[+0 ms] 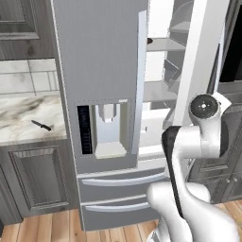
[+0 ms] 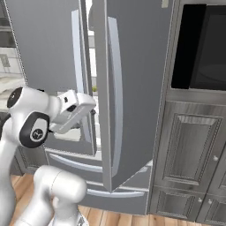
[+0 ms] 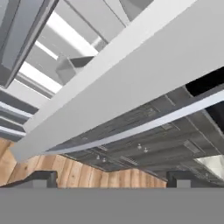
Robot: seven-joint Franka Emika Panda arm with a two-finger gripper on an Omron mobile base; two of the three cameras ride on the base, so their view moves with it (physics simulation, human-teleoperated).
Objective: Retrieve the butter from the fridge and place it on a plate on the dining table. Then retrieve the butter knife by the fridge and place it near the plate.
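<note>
The tall grey fridge (image 1: 99, 56) has its left door shut and its right door (image 2: 137, 88) swung partly open, so white shelves (image 1: 158, 90) show inside. My gripper (image 2: 92, 108) is at the gap between the two doors, level with the dispenser panel (image 1: 109, 127). In the hand view its fingertips (image 3: 41, 178) stand wide apart with nothing between them, so my gripper (image 3: 111, 180) is open; the door's edge (image 3: 131, 83) and long handle (image 3: 144, 124) cross just ahead. The butter knife (image 1: 41, 125) lies on the marble counter (image 1: 23, 113) left of the fridge. Butter, plate and dining table are out of view.
Dark wooden cabinets (image 2: 187, 145) and a black oven opening (image 2: 201, 48) stand right of the fridge. Two bottom drawers (image 1: 120, 194) sit under the doors. Below is a wooden floor (image 1: 42, 229). The open door leaves only a narrow gap.
</note>
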